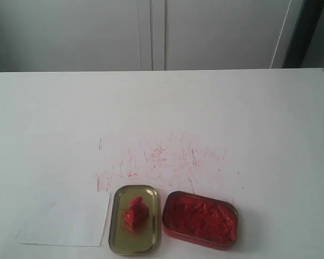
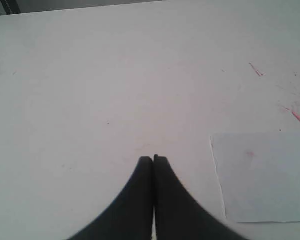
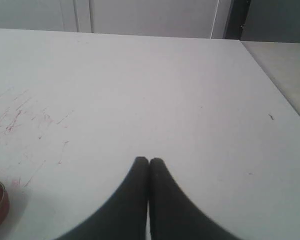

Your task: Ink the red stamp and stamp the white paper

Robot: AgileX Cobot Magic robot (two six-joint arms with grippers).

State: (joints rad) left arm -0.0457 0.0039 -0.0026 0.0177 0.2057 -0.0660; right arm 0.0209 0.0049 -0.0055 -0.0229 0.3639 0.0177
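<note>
1. Gold metal came nearest: the gold tray (image 1: 120, 233) sat by the front edge of the table (image 1: 243, 108), and the red stamp (image 1: 135, 211) lay on it amid a red smudge (its knob was hard to pick out against the red).
2. Level with the tray, just beside it on the left of the exterior view, the white paper (image 1: 65, 218) lay flat; whether the two touched could not be told. The left wrist view caught a faint red mark (image 2: 249, 153) on the sheet.
3. Just to the tray's right stood the red tin (image 1: 201, 219), uncovered, its ink paste rough and churned.
4. The left gripper (image 2: 153, 158) had its black fingers pressed together on nothing, over bare table near the paper's corner.
5. The right gripper (image 3: 149, 160) was likewise pinched closed and empty, with only the tin's rim at the edge of its view.
6. Beyond the row, thin red scratch marks (image 1: 162, 159) were scattered over the tabletop.
7. Farthest back, pale cabinet doors (image 1: 151, 32) rose behind the table.
</note>
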